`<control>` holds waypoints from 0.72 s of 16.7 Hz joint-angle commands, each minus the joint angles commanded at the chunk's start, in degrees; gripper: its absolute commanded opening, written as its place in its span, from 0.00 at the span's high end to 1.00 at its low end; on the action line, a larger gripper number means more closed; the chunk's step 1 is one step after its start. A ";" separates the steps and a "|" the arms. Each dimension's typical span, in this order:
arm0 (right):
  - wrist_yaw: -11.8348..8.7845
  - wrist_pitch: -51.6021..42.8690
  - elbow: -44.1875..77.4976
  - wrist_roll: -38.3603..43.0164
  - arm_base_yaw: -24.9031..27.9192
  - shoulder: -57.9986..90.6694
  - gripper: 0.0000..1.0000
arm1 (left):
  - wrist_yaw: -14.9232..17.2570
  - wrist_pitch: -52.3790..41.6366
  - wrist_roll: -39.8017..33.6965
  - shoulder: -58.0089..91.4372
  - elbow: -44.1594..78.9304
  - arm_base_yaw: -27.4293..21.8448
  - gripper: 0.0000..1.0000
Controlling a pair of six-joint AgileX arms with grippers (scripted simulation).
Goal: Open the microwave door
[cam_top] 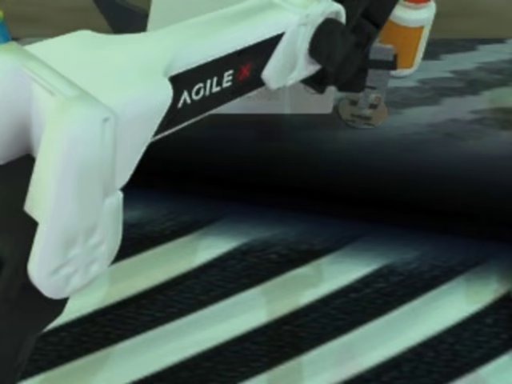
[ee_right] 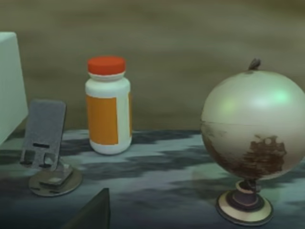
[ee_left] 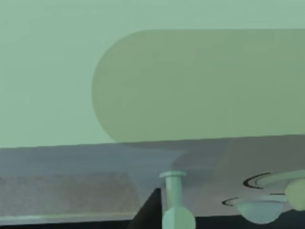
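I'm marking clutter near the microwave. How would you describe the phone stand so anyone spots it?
Start at the white microwave. Beside its corner sits the phone stand: a grey tilted plate on a round base. Unlike the orange-labelled bottle behind and the globe, it is flat and dull grey.

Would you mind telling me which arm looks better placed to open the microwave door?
Left, probably. The left arm already reaches across to the microwave, and its wrist view is filled mostly by the microwave's top. The right wrist camera sees only a white edge, beside the bottle.
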 joint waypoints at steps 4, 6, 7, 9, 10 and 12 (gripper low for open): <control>0.00 0.00 0.00 0.00 0.00 0.00 0.00 | 4.95 -17.99 -3.89 3.11 12.11 1.74 1.00; 0.00 0.00 0.00 0.00 0.00 0.00 0.00 | 6.94 -23.80 -5.26 4.19 16.37 2.48 1.00; 0.00 0.00 0.00 0.00 0.00 0.00 0.00 | 7.70 -25.80 -5.76 4.57 17.88 2.77 1.00; 0.00 0.00 0.00 0.00 0.00 0.00 0.00 | 8.59 -27.96 -6.31 4.98 19.60 3.13 1.00; 0.00 0.00 0.00 0.00 0.00 0.00 0.00 | 8.67 -28.15 -6.37 5.02 19.75 3.17 1.00; 0.00 0.00 0.00 0.00 0.00 0.00 0.00 | 8.67 -28.15 -6.37 5.02 19.75 3.17 1.00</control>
